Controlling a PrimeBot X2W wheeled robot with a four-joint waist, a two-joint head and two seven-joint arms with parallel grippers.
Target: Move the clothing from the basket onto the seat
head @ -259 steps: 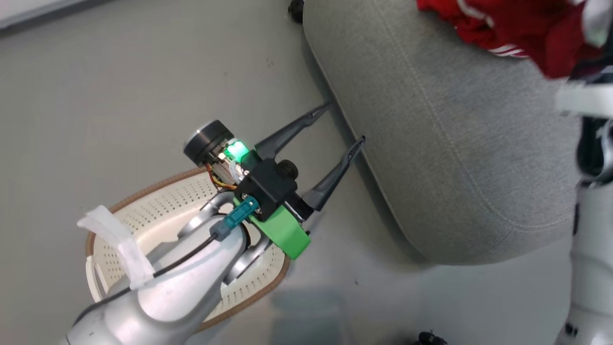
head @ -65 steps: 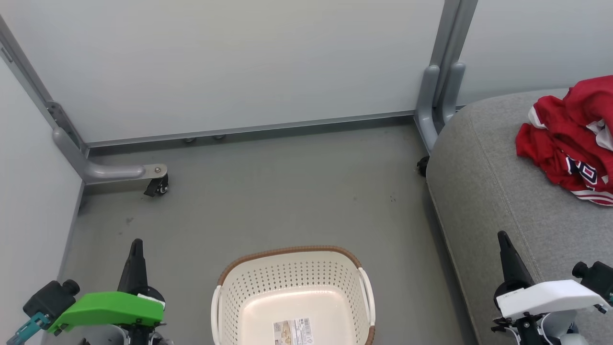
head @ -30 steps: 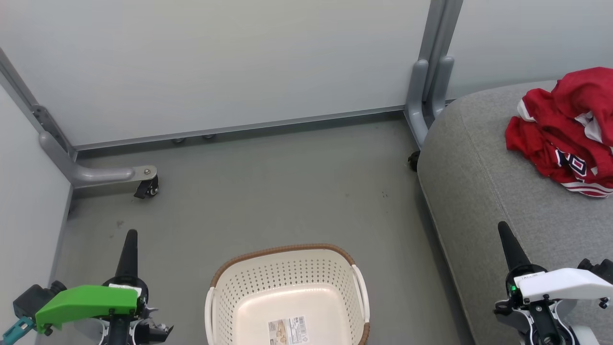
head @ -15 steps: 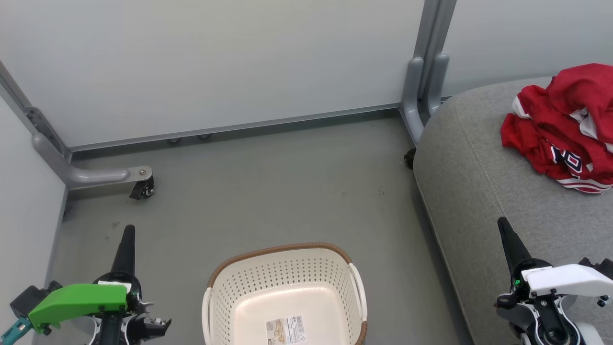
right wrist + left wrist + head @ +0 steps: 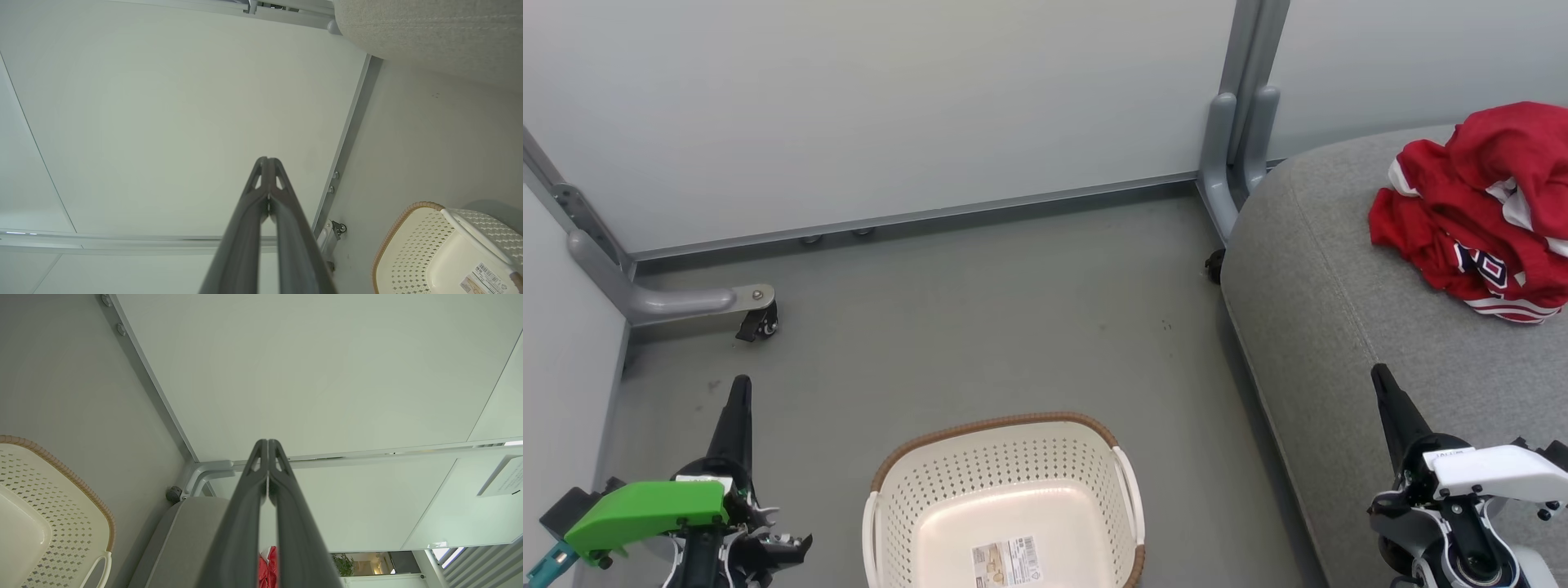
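Left gripper [image 5: 740, 385] and right gripper [image 5: 1379, 376] closed, empty. Clothing [image 5: 1474, 196] ahead-right of right gripper on seat [image 5: 1339, 310]: looks soft, light; pinch a raised fold.

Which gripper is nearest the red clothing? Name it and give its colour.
The right gripper, the white-cased one beside the seat holding the clothing; the green-cased left gripper is beyond the basket.

Glossy perforated plastic basket [image 5: 1005, 490] with woven-look rim; matt coarse-weave seat [image 5: 1347, 327]; soft crumpled cloth clothing [image 5: 1478, 212].
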